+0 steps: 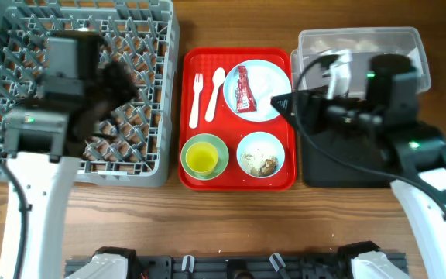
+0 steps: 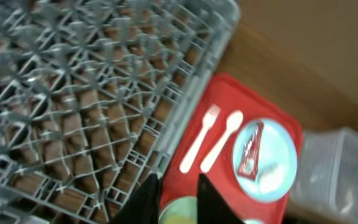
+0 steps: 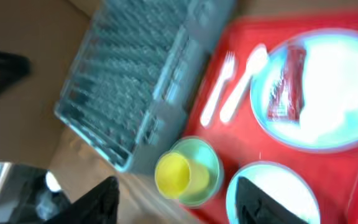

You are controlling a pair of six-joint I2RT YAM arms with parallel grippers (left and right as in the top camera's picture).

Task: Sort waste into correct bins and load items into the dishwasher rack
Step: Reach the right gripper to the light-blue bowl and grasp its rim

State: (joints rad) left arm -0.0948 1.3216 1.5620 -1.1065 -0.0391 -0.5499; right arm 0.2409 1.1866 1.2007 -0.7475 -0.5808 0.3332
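The grey dishwasher rack stands at the left, with no dishes showing in it. On the red serving tray sit a light-blue plate with the red sachet, a cream fork and spoon, a pale-green bowl holding the yellow cup, and a light-blue bowl with rice and brown bits. My left gripper is nearly closed and empty over the rack. My right gripper is open and empty at the tray's right edge, beside the plate. The tissue lies on the plate beside the sachet.
The clear tub stands at the back right. The black tray lies in front of it, partly hidden under my right arm. Bare wooden table runs along the front edge.
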